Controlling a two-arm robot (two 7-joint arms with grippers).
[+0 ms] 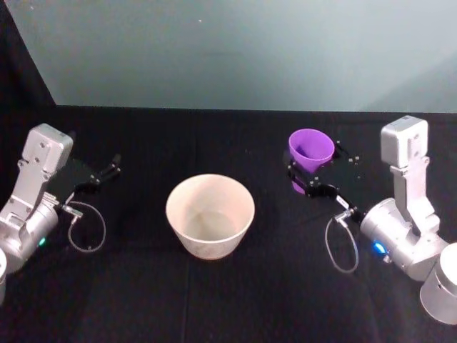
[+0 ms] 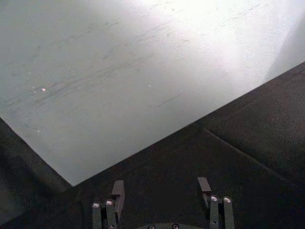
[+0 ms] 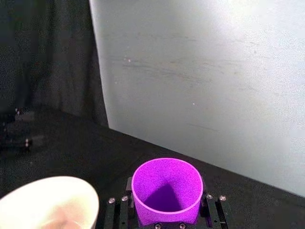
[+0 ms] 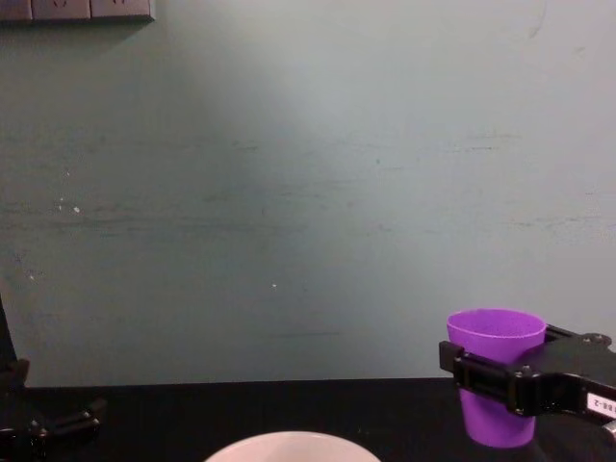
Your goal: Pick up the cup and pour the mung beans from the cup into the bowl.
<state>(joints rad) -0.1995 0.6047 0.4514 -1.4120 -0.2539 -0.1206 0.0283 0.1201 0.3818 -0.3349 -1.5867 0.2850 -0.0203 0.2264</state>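
Observation:
The purple cup (image 1: 311,148) stands upright to the right of the bowl (image 1: 211,214), with my right gripper (image 1: 314,164) shut around its middle. In the right wrist view the cup (image 3: 167,188) sits between the fingers (image 3: 127,187) and its inside shows bare purple; the mung beans are out of view. The bowl (image 3: 47,202) lies a short way beside it. From the chest, the cup (image 4: 496,337) is level with a black finger (image 4: 486,377) across it. My left gripper (image 1: 100,174) rests open and empty at the far left.
A black cloth (image 1: 235,293) covers the table. A pale green wall (image 4: 289,192) rises close behind its far edge. Grey cable loops hang by each wrist, such as the cable (image 1: 341,250) on the right.

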